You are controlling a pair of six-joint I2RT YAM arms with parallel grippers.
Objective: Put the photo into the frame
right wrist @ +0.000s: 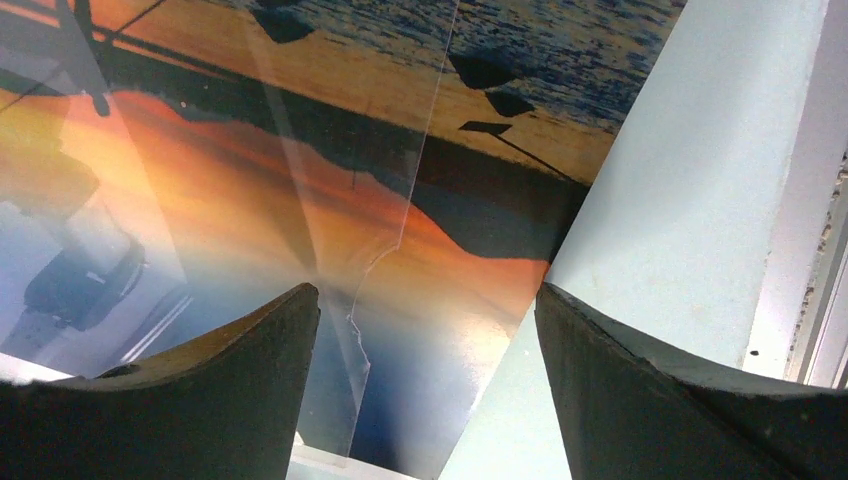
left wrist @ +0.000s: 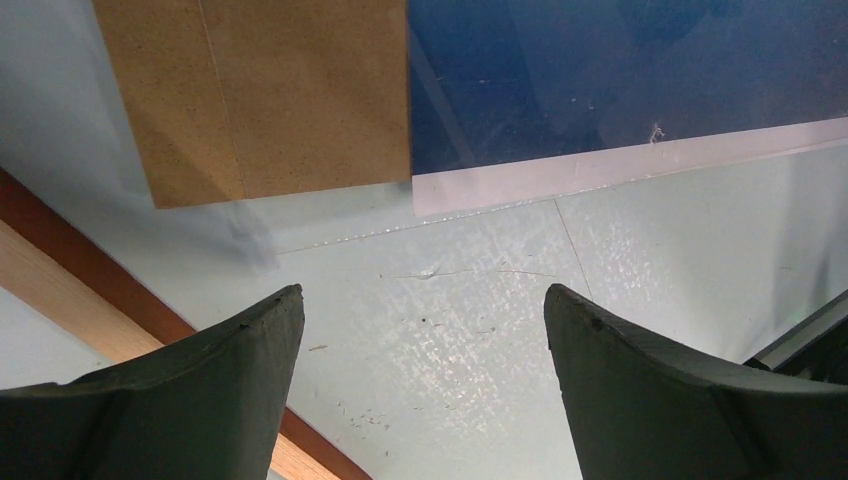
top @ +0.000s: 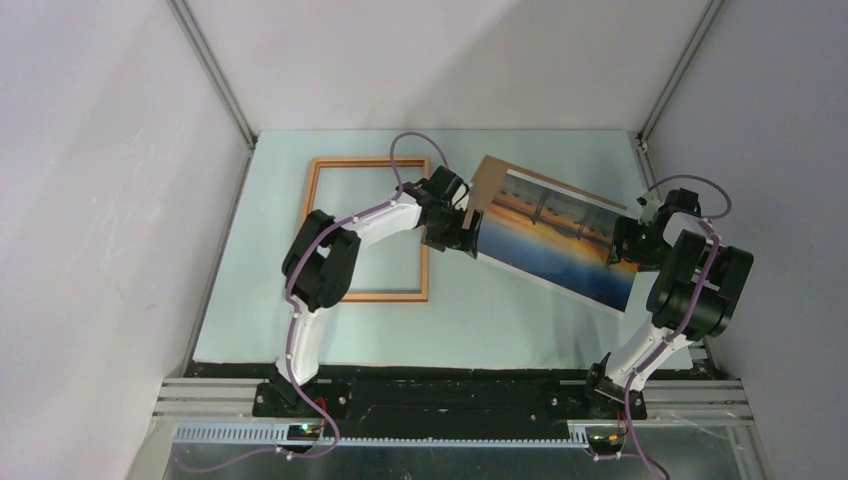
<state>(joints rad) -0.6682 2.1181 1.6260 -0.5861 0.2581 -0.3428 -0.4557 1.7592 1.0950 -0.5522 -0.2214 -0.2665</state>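
The photo [top: 555, 235], a sunset print with a white border, lies flat and slanted at the right of the mat, on top of a brown backing board [top: 487, 175]. The wooden frame [top: 390, 296] lies flat to its left. My left gripper [top: 462, 235] hovers at the photo's left edge. In the left wrist view this gripper [left wrist: 425, 310] is open over bare mat, just short of the photo's white border [left wrist: 600, 165]. My right gripper [top: 622, 245] is at the photo's right end. It [right wrist: 428, 300] stands open astride the photo's [right wrist: 300, 180] edge, holding nothing.
The backing board [left wrist: 270, 90] sticks out beyond the photo's corner, and a strip of the frame [left wrist: 60, 270] runs close by my left fingers. A clear film edge [right wrist: 370, 270] crosses the print. Enclosure walls and a metal rail [top: 690, 355] border the pale mat [top: 500, 320].
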